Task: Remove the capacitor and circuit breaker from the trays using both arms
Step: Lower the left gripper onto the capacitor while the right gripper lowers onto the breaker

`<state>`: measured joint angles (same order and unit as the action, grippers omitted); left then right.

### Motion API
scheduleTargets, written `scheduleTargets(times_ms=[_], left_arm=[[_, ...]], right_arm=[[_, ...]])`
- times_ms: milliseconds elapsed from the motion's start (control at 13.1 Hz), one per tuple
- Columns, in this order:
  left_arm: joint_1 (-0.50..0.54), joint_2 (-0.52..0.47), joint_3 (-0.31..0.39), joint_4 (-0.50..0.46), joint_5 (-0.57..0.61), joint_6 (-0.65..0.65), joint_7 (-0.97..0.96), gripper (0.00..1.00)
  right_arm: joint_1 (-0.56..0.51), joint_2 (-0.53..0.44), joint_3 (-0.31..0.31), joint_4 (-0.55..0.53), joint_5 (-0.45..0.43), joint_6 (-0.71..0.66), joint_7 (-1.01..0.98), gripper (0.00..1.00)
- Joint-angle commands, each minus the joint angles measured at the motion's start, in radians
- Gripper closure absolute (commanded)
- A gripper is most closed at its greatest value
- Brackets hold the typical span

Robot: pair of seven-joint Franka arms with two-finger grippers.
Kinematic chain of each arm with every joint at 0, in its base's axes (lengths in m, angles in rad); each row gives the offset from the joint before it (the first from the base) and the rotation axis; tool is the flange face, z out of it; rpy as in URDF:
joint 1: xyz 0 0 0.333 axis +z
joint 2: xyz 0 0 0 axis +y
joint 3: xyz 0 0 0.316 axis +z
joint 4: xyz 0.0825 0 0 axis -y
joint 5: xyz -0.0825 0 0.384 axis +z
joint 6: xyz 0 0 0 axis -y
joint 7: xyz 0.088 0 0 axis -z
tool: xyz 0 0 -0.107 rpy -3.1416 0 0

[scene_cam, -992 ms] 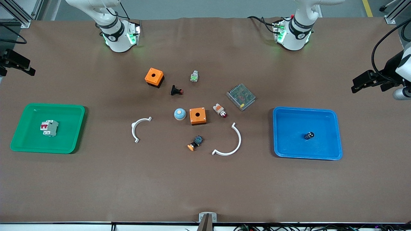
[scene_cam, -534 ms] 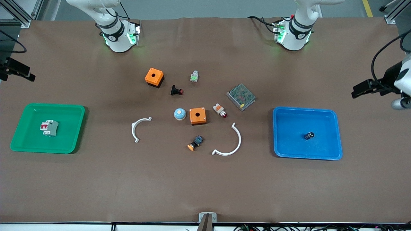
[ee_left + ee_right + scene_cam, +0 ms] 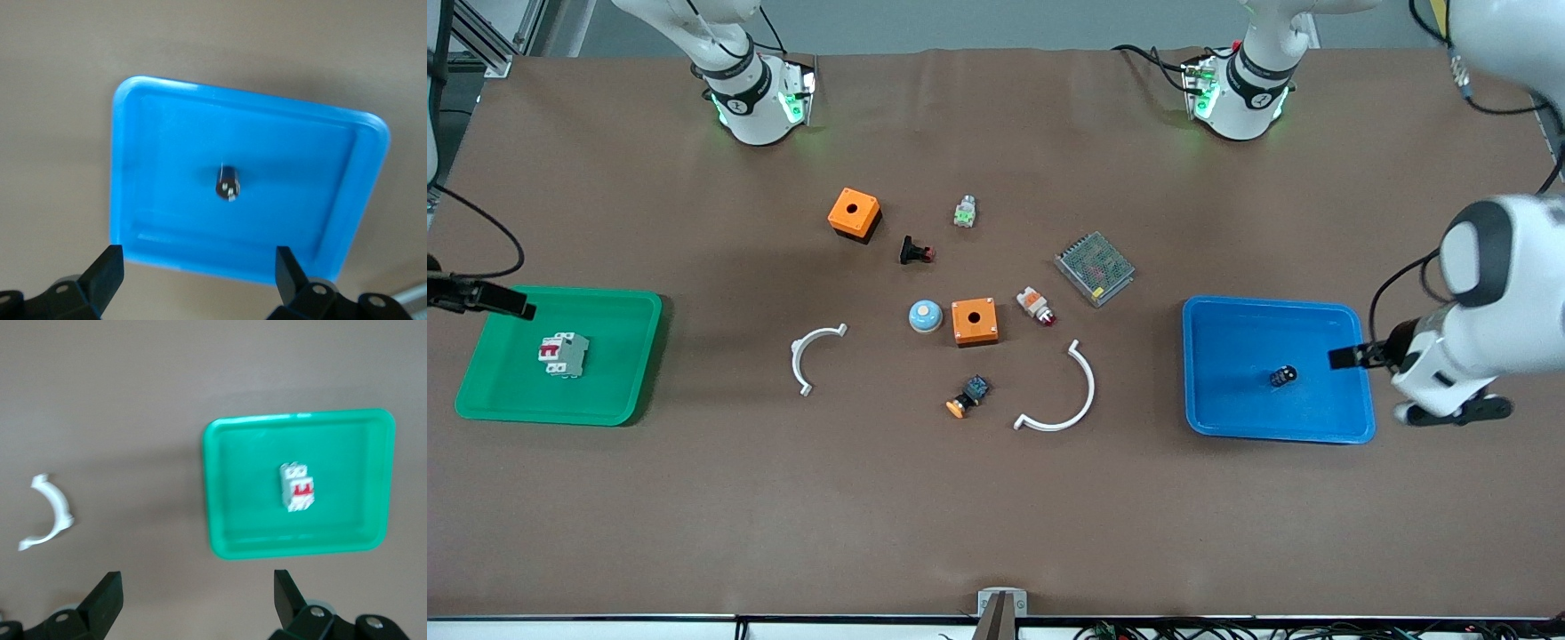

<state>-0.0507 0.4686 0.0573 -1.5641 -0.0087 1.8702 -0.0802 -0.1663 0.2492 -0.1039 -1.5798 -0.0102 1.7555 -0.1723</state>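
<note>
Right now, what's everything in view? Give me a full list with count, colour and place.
capacitor: 1, black, in the blue tray
breaker: 1, white-grey with red levers, in the green tray
blue tray: 1, left arm's end of table
green tray: 1, right arm's end
orange boxes: 2, mid-table
white arcs: 2, nearer the front camera than the boxes
blue dome: 1, beside the nearer box
black button: 1, red tip
orange-cap button: 1, between the arcs
indicator: 1, white-orange, red lens
green-white part: 1
mesh box: 1, grey
left gripper: open, over blue tray's rim
right gripper: open, by the green tray
</note>
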Motion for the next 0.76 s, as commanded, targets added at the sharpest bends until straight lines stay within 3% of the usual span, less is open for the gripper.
scheduleTargets(times_ms=[0,229,382,687], left_arm=[[0.0,0.056,0.003,-0.025,-0.013,0.096,0.014,0.0],[-0.006,0.129,-0.004,-0.031,-0.014,0.179,0.004,0.0],[-0.005,0.125,-0.023,-0.074,-0.016,0.207,-0.003,0.0],[0.0,0.101,-0.043,-0.181,-0.016,0.3,-0.004,0.0]], right_arm=[[-0.088,0.115,0.013,0.003,-0.014,0.135,-0.154,0.0],[-0.163,0.266,0.016,0.003,0.001,0.319,-0.306,0.0],[-0.196,0.326,0.019,-0.021,0.006,0.413,-0.363,0.0],[-0.219,0.341,0.02,-0.156,0.072,0.58,-0.496,0.0]])
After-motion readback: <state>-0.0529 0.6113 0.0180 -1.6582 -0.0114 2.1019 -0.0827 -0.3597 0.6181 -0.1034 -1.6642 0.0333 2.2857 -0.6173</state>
